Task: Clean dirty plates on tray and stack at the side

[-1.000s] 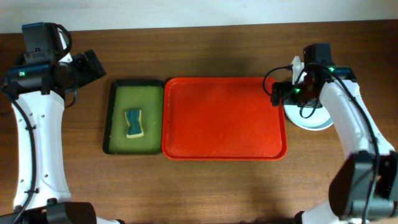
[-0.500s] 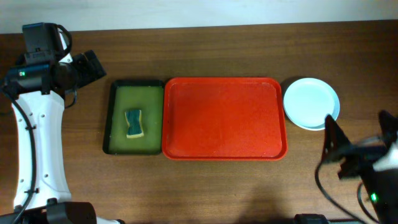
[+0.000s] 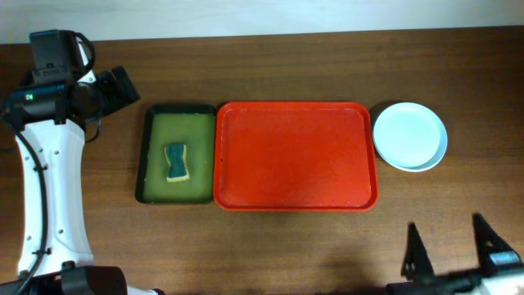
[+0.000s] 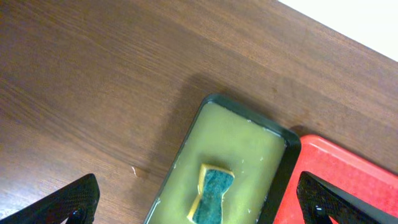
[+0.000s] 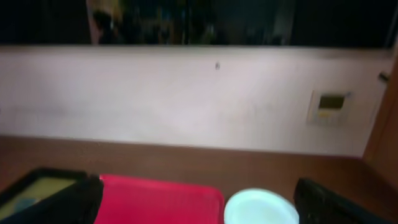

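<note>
Plates (image 3: 409, 135), seemingly one stack, lie beside one red tray (image 3: 295, 156); left claw (image 4: 196, 190), right claw (image 3: 446, 228) gape.

The brown wooden bench (image 3: 270, 246) showed a matt, grained finish. The large red rectangular plastic tray (image 3: 295, 156) looked finely speckled; the pale round plate (image 3: 409, 135) was smooth and glossy.

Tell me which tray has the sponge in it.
The narrower dark green rectangular tray, left of the large red plastic tray; the blue-and-yellow sponge lies on its green bottom.
</note>
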